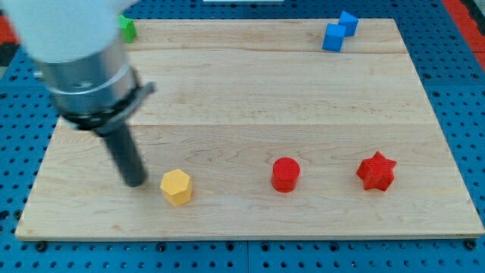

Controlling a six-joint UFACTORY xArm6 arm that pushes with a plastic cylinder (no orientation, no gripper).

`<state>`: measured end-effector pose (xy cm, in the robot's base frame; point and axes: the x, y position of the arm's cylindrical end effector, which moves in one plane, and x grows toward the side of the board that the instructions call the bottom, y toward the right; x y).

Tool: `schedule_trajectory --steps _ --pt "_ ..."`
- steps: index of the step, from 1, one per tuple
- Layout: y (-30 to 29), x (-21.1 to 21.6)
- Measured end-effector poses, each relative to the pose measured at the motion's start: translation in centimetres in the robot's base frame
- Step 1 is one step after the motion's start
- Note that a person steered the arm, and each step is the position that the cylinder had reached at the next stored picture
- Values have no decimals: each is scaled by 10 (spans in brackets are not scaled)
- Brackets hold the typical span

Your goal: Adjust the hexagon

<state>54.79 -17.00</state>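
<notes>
Rod tip beside the yellow hexagon on the wooden counter.

Dark rod's tip [135, 182] down on the pale wooden counter [250, 98], just left of the yellow hexagonal block [176, 187], narrow gap, not touching; no fingers fitted, nothing held. Further right along the bottom: red cylinder [286, 174], then red star block [377, 171]. At the top: blue block [339, 30] right, green block [127, 29] left, partly hidden.

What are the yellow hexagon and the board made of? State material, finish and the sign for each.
Yellow hexagon: probably plastic, matte; uniform colour, crisp facets, no grain. Board: wood, pale with a smooth finish; grain lines and plank seams run across it.
</notes>
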Motion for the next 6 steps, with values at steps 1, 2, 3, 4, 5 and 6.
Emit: schedule_trajectory --steps 1,2,3,4,5,6 --pt "49 37" --pt "101 11" --pt "82 20" --pt "58 -29" --pt "80 -47" --pt "106 -37"
